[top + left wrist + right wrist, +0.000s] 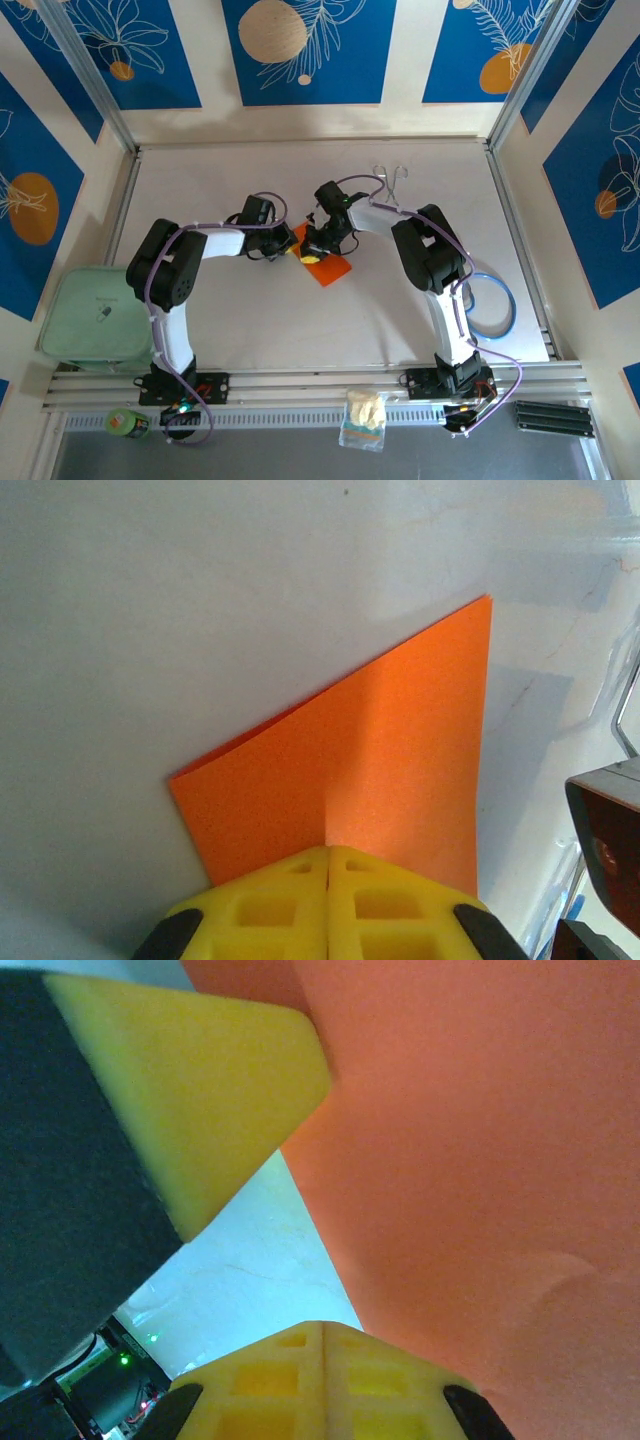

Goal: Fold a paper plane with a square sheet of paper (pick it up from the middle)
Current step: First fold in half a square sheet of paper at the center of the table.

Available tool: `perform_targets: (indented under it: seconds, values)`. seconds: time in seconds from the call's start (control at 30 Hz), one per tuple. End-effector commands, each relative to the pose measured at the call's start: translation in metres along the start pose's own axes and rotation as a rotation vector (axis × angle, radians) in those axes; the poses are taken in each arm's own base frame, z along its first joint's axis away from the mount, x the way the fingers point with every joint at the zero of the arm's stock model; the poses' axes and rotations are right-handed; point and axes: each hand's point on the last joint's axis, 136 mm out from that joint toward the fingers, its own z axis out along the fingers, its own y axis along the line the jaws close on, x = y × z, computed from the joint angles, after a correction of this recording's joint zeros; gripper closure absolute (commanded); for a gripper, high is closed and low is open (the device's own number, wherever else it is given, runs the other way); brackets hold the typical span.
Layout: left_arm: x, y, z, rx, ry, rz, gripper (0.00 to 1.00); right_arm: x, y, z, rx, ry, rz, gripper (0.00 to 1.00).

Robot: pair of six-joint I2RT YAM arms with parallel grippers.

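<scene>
Beneath the left end effector (328,865), the paper (385,770) lies part-hidden.

Top external: high behind the arm bases (175,385), facing down on the white table (300,330).
Left wrist: close on thin bright orange folded paper sheet (380,770).
Right wrist: closer still.
Shared: that sheet.

A robot lab cell. Aluminium framing (300,385) and blue leaf-print panels (310,50) box in a white desk (260,330). The left arm (170,290) and right arm (440,265) are bolted at its edge.
</scene>
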Motion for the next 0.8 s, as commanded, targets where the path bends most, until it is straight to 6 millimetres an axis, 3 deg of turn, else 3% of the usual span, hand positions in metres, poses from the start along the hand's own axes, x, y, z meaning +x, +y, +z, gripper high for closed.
perform_targets:
  seconds: [0.0, 0.27, 0.77]
  values:
    - [0.013, 0.047, 0.007, -0.157, 0.007, -0.071, 0.91, 0.012, 0.0, 0.007, 0.002, 0.064, -0.019, 0.99]
    - [0.015, 0.056, 0.01, -0.178, 0.008, -0.083, 0.91, 0.035, -0.018, 0.01, 0.052, 0.121, -0.035, 0.99]
    - [0.016, 0.059, 0.012, -0.184, 0.032, -0.052, 0.92, 0.083, -0.051, -0.004, 0.073, 0.141, -0.001, 0.99]
